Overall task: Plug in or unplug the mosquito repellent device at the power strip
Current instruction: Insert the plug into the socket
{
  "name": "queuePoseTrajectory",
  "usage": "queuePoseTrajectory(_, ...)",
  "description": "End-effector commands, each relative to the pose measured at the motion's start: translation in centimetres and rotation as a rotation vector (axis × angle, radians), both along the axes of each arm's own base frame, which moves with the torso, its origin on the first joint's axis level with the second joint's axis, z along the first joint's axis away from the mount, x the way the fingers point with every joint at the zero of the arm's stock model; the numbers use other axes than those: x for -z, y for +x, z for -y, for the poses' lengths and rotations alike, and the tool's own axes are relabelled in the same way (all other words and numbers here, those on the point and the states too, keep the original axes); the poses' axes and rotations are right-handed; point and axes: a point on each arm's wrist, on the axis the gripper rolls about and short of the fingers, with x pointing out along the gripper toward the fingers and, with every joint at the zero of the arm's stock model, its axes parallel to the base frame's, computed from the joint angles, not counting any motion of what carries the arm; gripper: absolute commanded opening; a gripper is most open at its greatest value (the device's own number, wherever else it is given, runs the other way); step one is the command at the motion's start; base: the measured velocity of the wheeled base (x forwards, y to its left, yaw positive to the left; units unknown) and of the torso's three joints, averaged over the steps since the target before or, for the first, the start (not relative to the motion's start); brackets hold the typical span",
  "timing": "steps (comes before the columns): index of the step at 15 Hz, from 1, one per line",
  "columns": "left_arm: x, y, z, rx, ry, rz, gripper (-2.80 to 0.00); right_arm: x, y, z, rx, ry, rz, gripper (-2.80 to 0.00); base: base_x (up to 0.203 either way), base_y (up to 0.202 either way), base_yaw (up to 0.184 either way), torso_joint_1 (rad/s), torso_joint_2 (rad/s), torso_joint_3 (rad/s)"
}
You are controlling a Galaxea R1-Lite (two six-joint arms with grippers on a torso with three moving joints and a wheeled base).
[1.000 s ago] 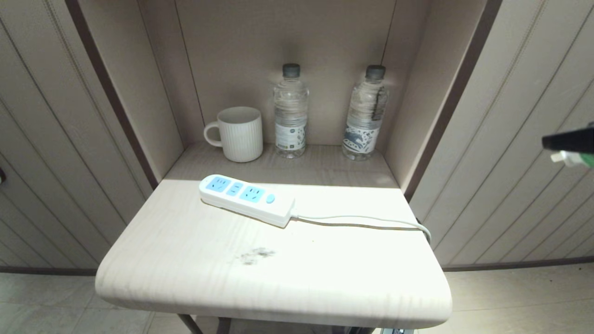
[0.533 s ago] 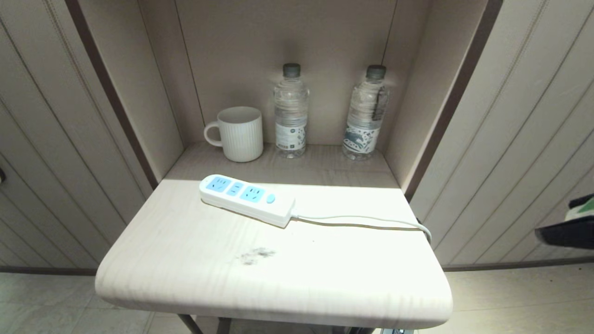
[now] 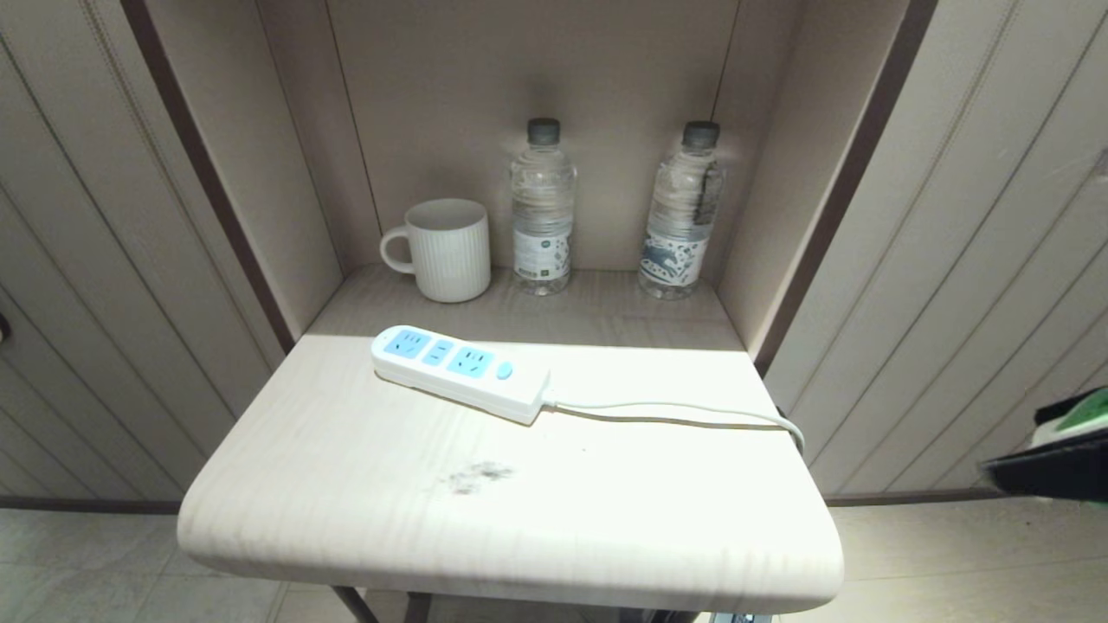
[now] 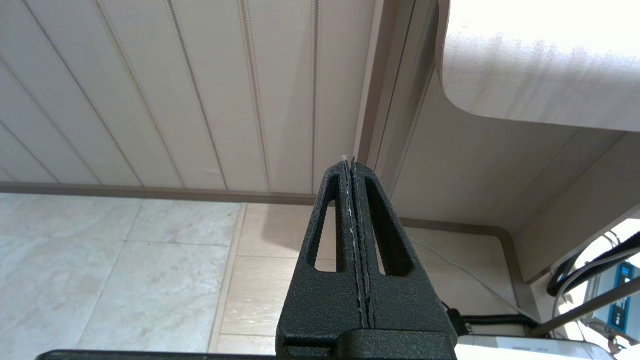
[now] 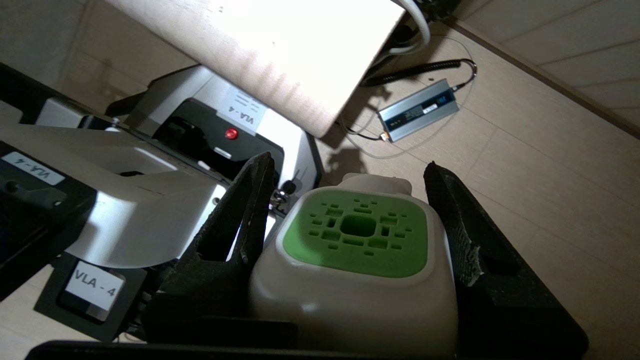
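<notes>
- Head view: we see the strip (image 3: 461, 372) lying flat on the table (image 3: 519, 519), its sockets bare and its cord (image 3: 684, 414) running off toward 3 o'clock. In the niche behind stand a mug (image 3: 446, 249) at 11 o'clock of the strip and two bottles (image 3: 543, 208) at 1 o'clock. At the frame's 3 o'clock edge we note the right gripper (image 3: 1052, 454), well apart from the table, with a sliver of the device (image 3: 1078, 418) showing green and white above its dark finger.
- Left wrist view: we find the left gripper (image 4: 353, 165) with its two fingers pressed together, nothing between them, hanging below the table's rim (image 4: 530, 95) over the tiled floor (image 4: 125, 275).
- Right wrist view: we see the right gripper (image 5: 350, 200) clamped on the device (image 5: 356, 235), one finger at each flank of its white head, the green patch facing the camera. The table corner (image 5: 280, 60) lies at 12 o'clock of the device, a grey adapter (image 5: 419, 109) on the floor at 1 o'clock.
</notes>
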Motion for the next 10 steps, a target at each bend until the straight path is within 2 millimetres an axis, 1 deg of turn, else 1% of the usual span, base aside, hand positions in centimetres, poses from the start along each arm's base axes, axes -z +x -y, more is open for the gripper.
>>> queuePoseTrajectory(1, 0.01, 0.01, 0.0, 0.0, -0.001, -0.003, -2.8, 0.11, 0.17, -0.31, -0.012, 0.013, -0.014, -2.8, 0.0, 0.0, 0.0, 0.0, 0.0, 0.0)
queuePoseTrajectory(4, 0.01, 0.01, 0.0, -0.002, 0.0, -0.003, -2.8, -0.07, 0.24, -0.45, -0.006, 0.044, 0.0, -2.8, 0.0, 0.0, 0.0, 0.0, 0.0, 0.0)
queuePoseTrajectory(6, 0.01, 0.01, 0.0, 0.0, -0.001, -0.003, -2.8, -0.07, 0.26, -0.57, 0.007, 0.074, -0.02, -2.8, 0.0, 0.0, 0.0, 0.0, 0.0, 0.0)
queuePoseTrajectory(10, 0.01, 0.01, 0.0, 0.0, 0.0, -0.003, -2.8, 0.39, 0.48, -0.83, 0.012, 0.064, -0.043, -2.8, 0.0, 0.0, 0.0, 0.0, 0.0, 0.0)
